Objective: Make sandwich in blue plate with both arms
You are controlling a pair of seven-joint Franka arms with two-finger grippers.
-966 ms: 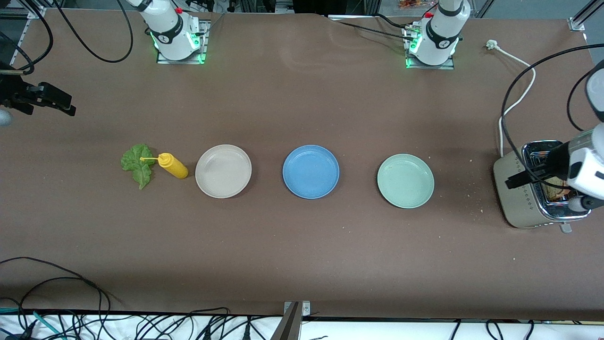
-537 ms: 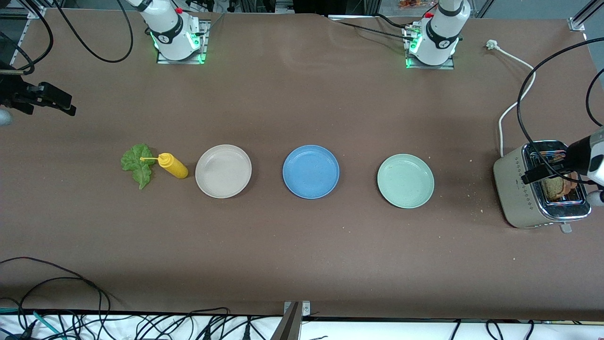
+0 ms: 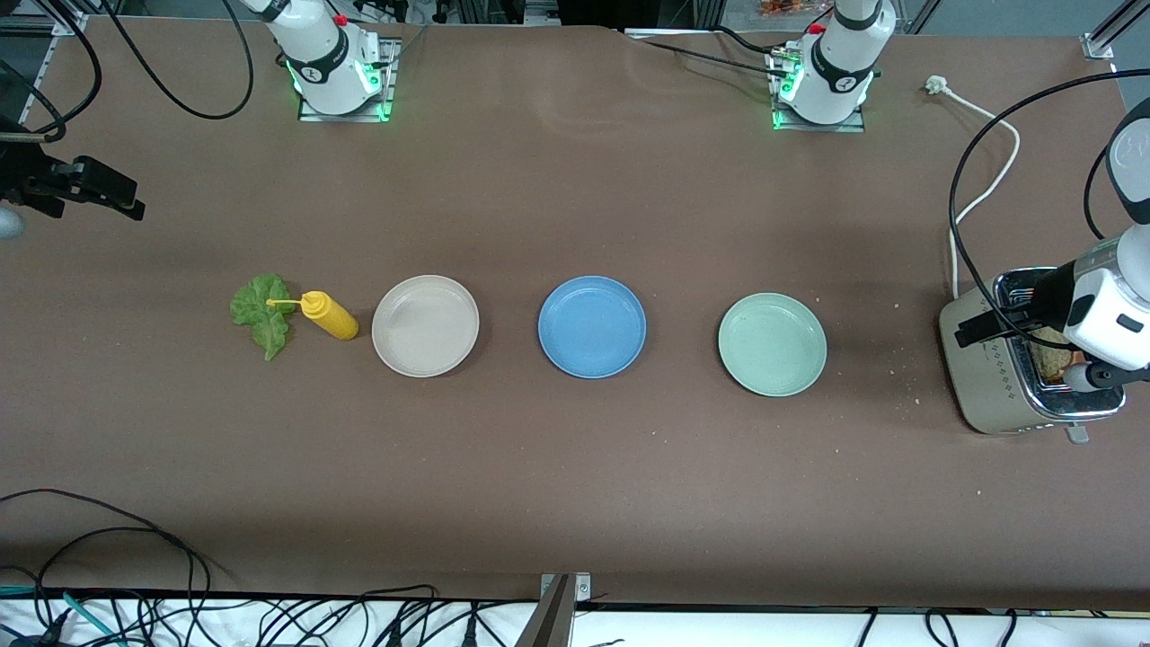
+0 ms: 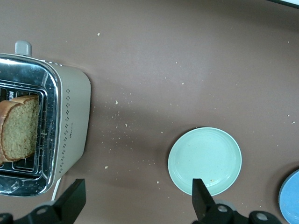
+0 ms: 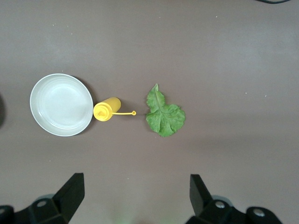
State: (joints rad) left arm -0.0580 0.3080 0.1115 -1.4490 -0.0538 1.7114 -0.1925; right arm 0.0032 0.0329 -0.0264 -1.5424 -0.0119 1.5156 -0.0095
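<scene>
The blue plate sits mid-surface with bare brown room all round, between a beige plate and a green plate. The lettuce lies toward the right arm's end. The left claw hangs spread over the toaster holding bread; the right claw, spread, waits at the table's other end.
</scene>
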